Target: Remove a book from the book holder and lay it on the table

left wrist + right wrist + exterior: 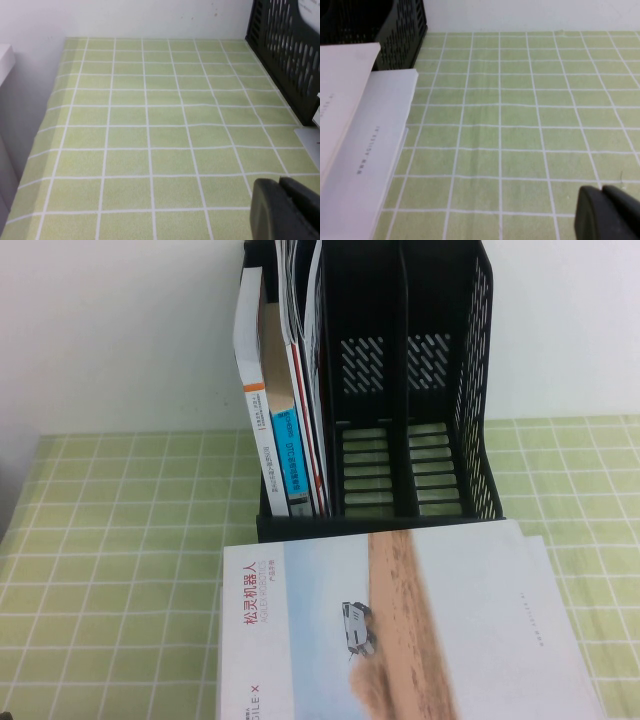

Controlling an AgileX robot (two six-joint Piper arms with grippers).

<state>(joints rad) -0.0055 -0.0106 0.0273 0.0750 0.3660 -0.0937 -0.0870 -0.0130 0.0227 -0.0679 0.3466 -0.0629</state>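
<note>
The book (400, 630), sky-blue and white with a tan band, a small white vehicle and a red title, lies flat on the table (120, 540) in front of the black book holder (440, 390). Its white edge shows in the right wrist view (340, 100). My left gripper (280, 187) is shut and empty, low over bare cloth left of the holder (290, 55). My right gripper (601, 192) is shut and empty, over bare cloth right of the book. Neither gripper shows in the high view.
The holder's left compartment holds several upright books, among them a white-spined one with an orange band (285, 455). Its middle and right compartments hold nothing. A second white booklet (375, 150) lies under the book. A white wall stands behind the holder.
</note>
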